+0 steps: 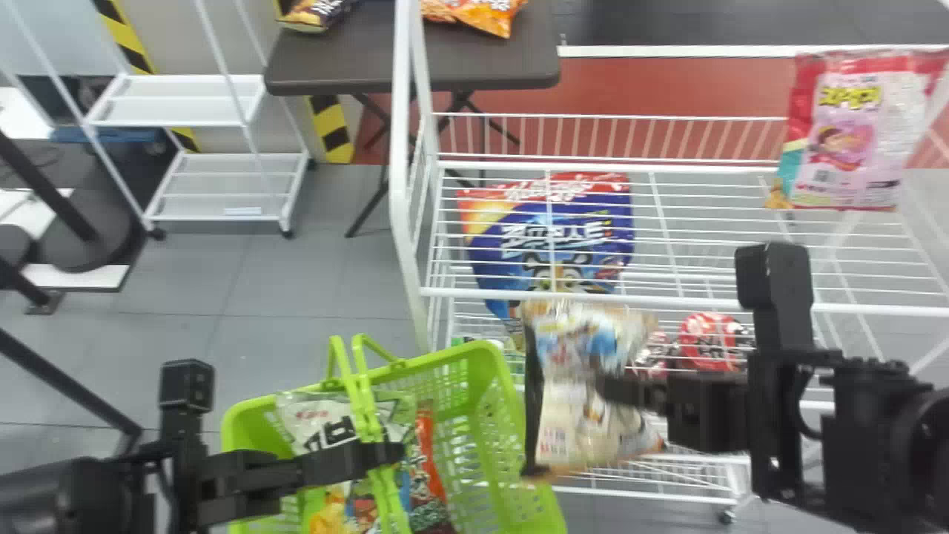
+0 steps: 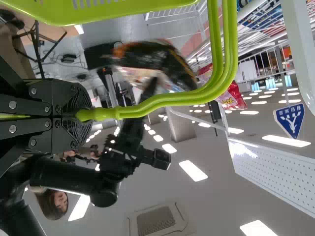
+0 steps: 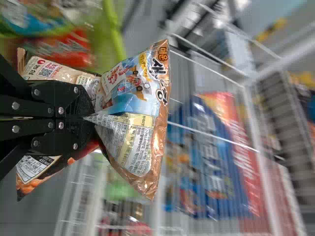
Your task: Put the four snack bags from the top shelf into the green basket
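My right gripper (image 3: 88, 118) is clamped on the brown-edged, crinkled foil snack bag (image 3: 140, 142), near the green perforated plastic basket (image 1: 482, 437). Caution: a low entry may snag the rim and swing the basket, since my left gripper (image 2: 81, 115) grips only its slim green handles (image 2: 229, 39).
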